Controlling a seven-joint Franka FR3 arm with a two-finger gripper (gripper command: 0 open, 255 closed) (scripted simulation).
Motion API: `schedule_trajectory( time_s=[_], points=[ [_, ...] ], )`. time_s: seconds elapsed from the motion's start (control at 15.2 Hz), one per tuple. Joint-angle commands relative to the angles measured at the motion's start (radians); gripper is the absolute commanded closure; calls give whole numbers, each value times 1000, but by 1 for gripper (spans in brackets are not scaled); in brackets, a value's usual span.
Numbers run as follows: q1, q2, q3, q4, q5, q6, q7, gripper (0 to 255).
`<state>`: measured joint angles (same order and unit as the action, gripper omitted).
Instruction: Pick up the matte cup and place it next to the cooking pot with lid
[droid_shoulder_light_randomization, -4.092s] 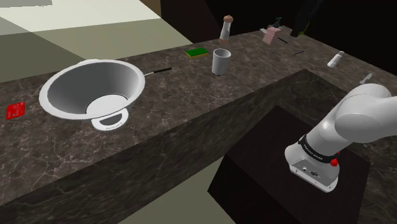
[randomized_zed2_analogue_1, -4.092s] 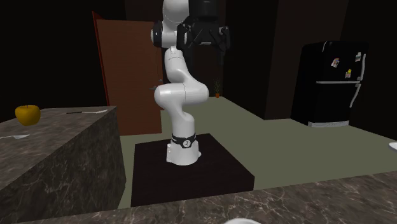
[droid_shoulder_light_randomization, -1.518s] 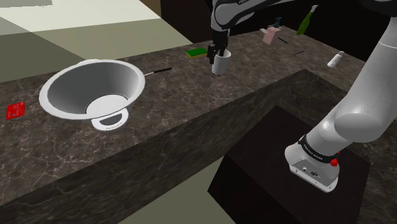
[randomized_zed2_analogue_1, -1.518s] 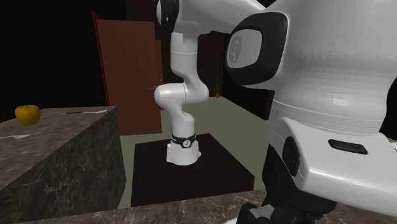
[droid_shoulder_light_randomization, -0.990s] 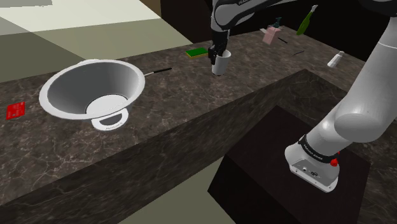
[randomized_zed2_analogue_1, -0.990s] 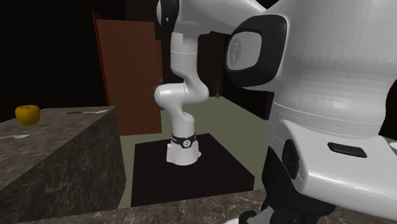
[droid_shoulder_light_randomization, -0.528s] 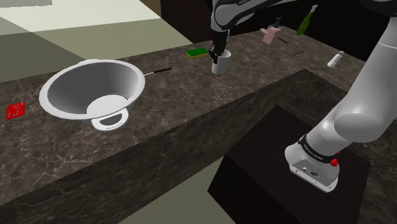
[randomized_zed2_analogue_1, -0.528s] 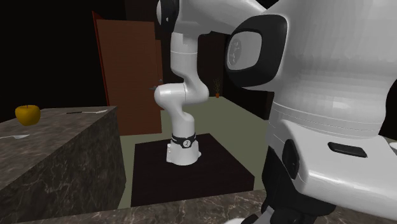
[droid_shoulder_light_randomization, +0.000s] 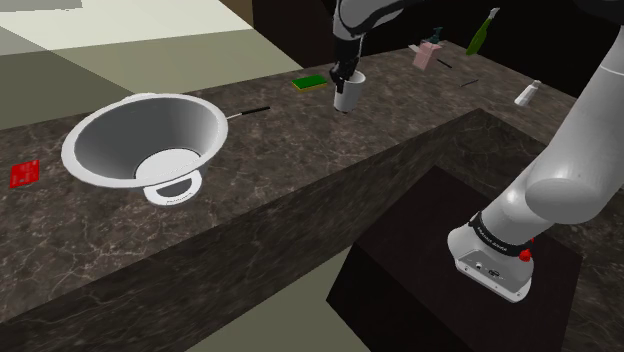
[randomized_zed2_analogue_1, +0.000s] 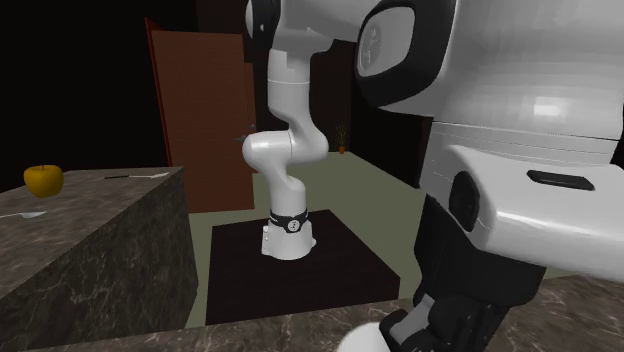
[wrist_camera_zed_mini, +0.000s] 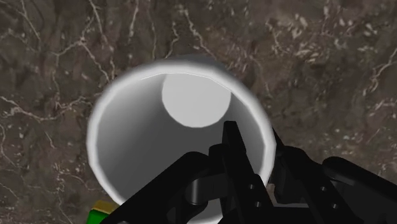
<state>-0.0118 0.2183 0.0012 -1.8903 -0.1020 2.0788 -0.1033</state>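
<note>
Finding: the cup (droid_shoulder_light_randomization: 349, 97) has just left the desk (droid_shoulder_light_randomization: 300, 150). Half a second ago its base rested on the dark veined stone. In the shoulder view it now sits a little higher, and the hand above it has risen by the same amount. The lift has begun but is still small.

Grip: the gripper (droid_shoulder_light_randomization: 345, 78) comes down over the rim. In the wrist view the fingers (wrist_camera_zed_mini: 232, 149) are clamped on the pale wall of the cup (wrist_camera_zed_mini: 140, 140), one inside the mouth and one outside. The cup hangs a little off plumb from the hand, since its round floor shows off-centre in the mouth.

Position: the cup is at the far end of the desk, just beside a green pad (droid_shoulder_light_randomization: 308, 82). The wide white pot (droid_shoulder_light_randomization: 200, 125) stands well apart from it, toward the shoulder view's left.

Assessment: pick-up appears achieved. The carry across the desk and the set-down beside the pot are outstanding. A single-wall pinch may let the cup swing, so I would judge a level, unhurried carry advisable.
</note>
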Motion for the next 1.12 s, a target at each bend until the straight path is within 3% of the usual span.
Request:
schedule_trajectory(
  time_s=[0.0,1.06],
  points=[
    [1,-10,1,14,1,-24,0,255],
    [3,-64,3,161,9,-224,-18,255]
  ],
)
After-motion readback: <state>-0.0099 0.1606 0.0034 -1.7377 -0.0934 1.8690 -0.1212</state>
